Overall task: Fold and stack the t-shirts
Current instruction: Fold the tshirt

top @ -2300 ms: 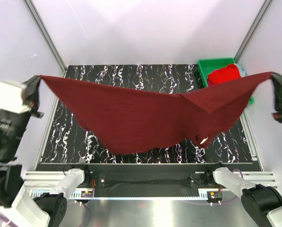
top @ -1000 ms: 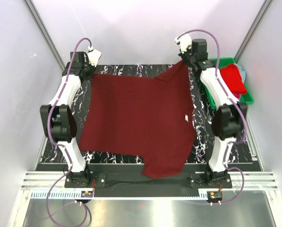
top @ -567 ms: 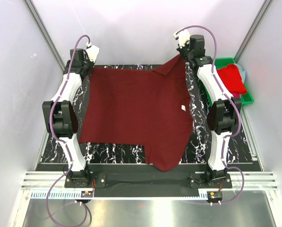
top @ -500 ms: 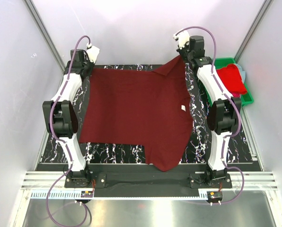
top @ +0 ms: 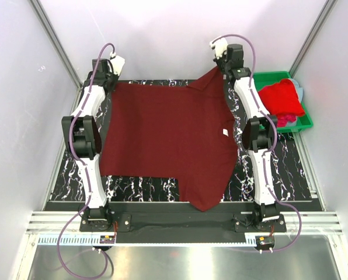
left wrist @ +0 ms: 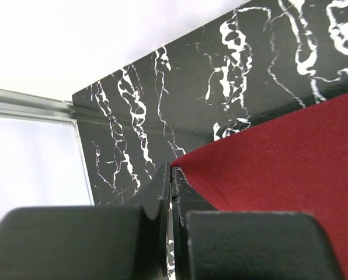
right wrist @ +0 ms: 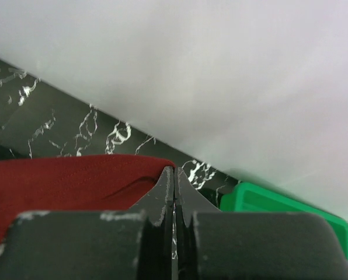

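Dark maroon cloth t-shirt (top: 168, 140) lies spread, mostly flat, on the black white-veined desk (top: 293, 169). Both arms are stretched out to the far edge.

Left fingers (left wrist: 80, 242): pressed together, with the far-left corner of the cloth nipped at their very tips. Right fingers (right wrist: 80, 245): likewise closed, with the far-right corner caught between them and held up off the desk, so that side rises in a peak.

Risks as I judge them:
- The near-right sleeve overhangs the near edge of the desk. Any pull toward the arm bases could let more cloth slide off.
- The left hold is on only a sliver of fabric. A flattening tug could pull it free and leave a slack, wrinkled corner.
- If the right side is released from height, the raised part may drop doubled over and spoil the first fold.
- The right arm works just beside the green plastic bin (top: 270, 74), which holds a bright red t-shirt (top: 279, 96). A wide swing could knock it.
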Action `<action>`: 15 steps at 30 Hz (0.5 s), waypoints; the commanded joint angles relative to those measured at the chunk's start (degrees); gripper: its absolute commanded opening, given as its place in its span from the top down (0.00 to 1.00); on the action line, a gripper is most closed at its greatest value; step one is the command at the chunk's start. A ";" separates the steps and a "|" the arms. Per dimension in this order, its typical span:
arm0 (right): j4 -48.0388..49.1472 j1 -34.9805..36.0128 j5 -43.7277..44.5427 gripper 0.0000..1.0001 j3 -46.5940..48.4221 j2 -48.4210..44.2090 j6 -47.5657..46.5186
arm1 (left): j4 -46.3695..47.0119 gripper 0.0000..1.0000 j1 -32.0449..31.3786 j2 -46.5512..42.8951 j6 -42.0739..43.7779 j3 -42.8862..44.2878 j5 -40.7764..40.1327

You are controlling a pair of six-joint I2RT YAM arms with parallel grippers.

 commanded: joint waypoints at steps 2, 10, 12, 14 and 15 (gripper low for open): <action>4.01 -0.37 -0.32 1.00 1.73 0.34 -1.14 | 1.40 1.00 1.49 0.43 0.49 3.77 -3.37; 10.52 -0.46 -0.32 1.00 2.34 1.22 3.69 | 4.55 1.00 2.37 -0.70 -0.39 1.23 -6.71; 11.66 -0.46 -0.32 1.00 1.46 0.70 4.31 | 6.22 1.00 2.46 -1.41 -0.39 0.09 -7.06; 12.81 -0.46 -0.32 1.00 1.37 0.52 4.49 | 7.63 1.00 2.46 -2.02 -0.38 -0.89 -7.67; 13.25 -0.46 -0.32 1.00 1.45 0.52 4.57 | 7.64 1.00 2.72 -2.03 -0.47 -0.80 -7.76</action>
